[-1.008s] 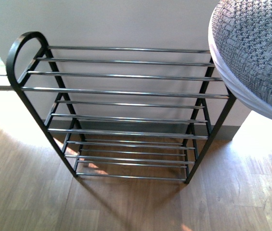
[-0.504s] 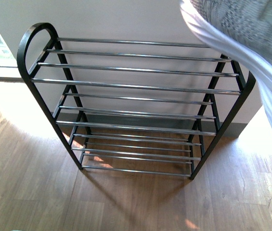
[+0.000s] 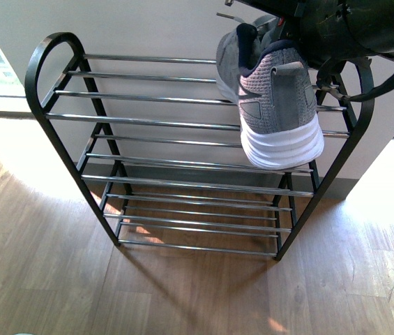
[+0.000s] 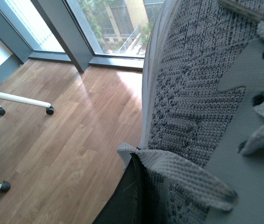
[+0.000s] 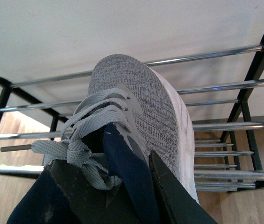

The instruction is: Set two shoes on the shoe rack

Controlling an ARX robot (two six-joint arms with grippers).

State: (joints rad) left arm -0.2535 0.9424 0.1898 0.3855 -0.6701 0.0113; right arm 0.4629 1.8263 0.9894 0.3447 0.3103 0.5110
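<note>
Now the first shoe (image 3: 280,105) no longer fills the upper right corner of the front view close to the camera. It hangs over the right half of the shoe rack (image 3: 31,73), heel toward us and toe toward the wall, so we judge the first placement to be in its final approach. The right end effector (image 5: 108,168) pinches this shoe at its navy collar, with one dark finger on each side. In the front view the arm covers the toe, and we cannot tell whether the sole touches the top bars. In the left wrist view the second shoe (image 4: 192,107) fills most of the frame above the wooden floor (image 4: 52,140), well away from the rack. Only one finger of the left end effector (image 4: 131,200) shows against the knit, but it grips the shoe.
</note>
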